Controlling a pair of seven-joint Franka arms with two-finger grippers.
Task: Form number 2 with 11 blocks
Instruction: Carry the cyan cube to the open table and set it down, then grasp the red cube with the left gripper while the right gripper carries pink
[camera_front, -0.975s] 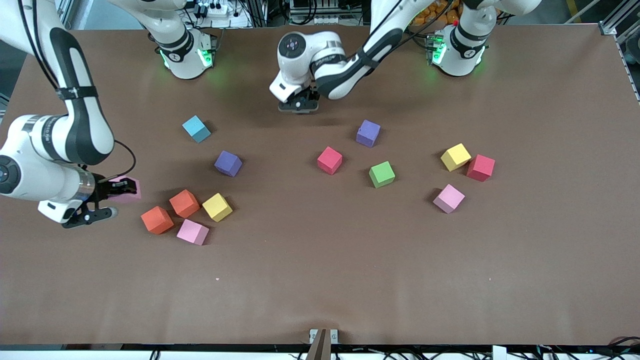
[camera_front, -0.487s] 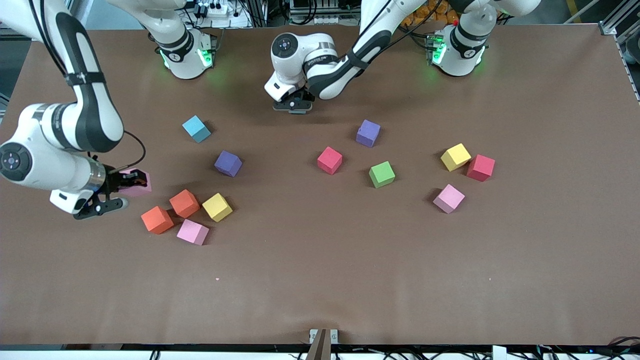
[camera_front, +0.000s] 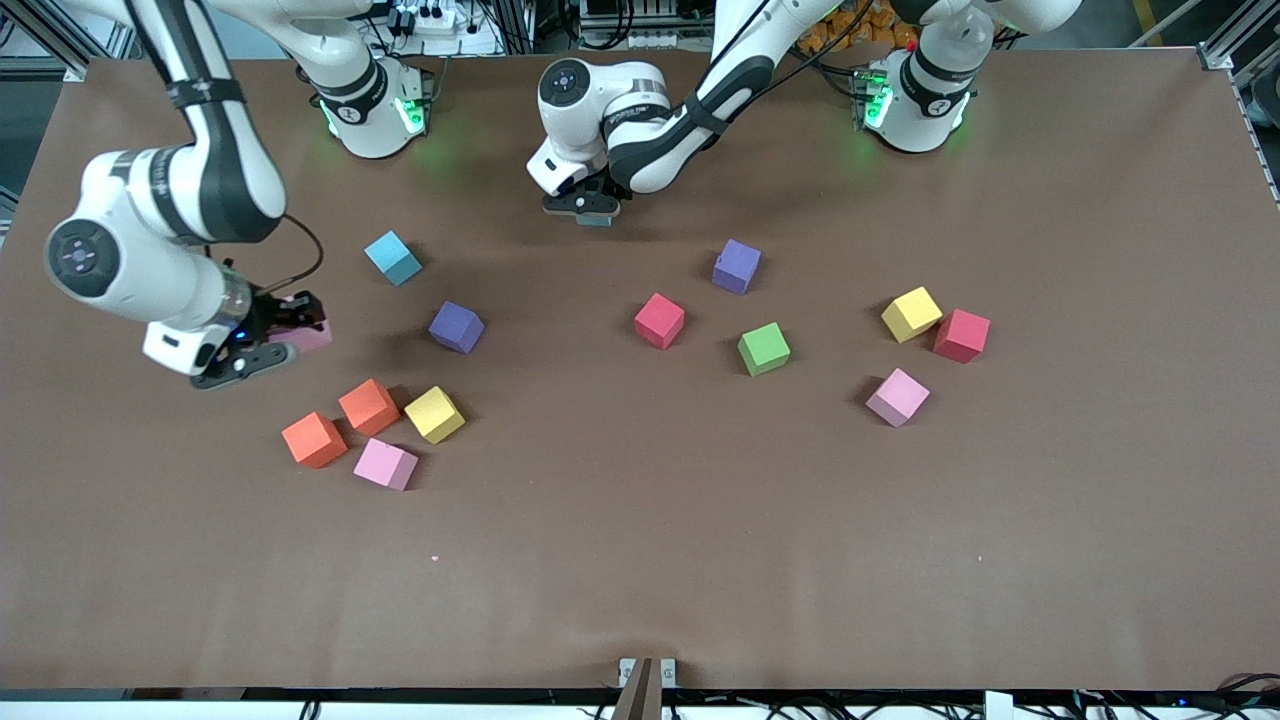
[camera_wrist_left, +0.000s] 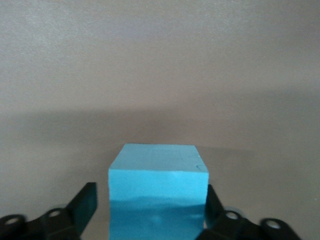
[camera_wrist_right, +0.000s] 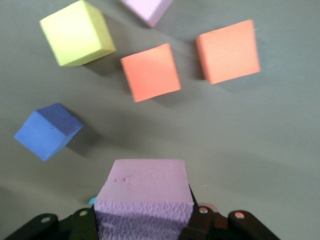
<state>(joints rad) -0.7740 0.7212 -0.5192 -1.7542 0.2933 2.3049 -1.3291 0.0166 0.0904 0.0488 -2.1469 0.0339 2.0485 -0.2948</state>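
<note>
nothing on the table (camera_front: 640, 560) looks like a 2 yet. the blocks lie loose in two scatters, one toward each arm's end, with no row begun.

the right gripper (camera_front: 285, 335) hangs over the right arm's end of the table, jaws clamped on a pink block (camera_wrist_right: 145, 190). under and around it sit a purple block (camera_wrist_right: 47, 131), two orange blocks (camera_wrist_right: 150, 71) and a yellow block (camera_wrist_right: 76, 32), none far off. if it comes down here with any tilt, i'd expect a corner of the pink one to clip a neighbour and spin it.

the left gripper (camera_front: 590, 208) is low near the robots' edge of the table, around the middle of it. its jaws stand apart around a light blue block (camera_wrist_left: 157, 175), with a clear gap on one side and hardly any on the other. i can't tell whether the cube sits flat on the table. if the arm rises off-line, the tight-side finger (camera_wrist_left: 215, 207) could drag or tip it.

that spot is also close under the arms' bases. a digit five rows tall started there has to grow toward the front edge, through the red block (camera_front: 659, 320) and green block (camera_front: 764, 348), which could get shoved.
</note>
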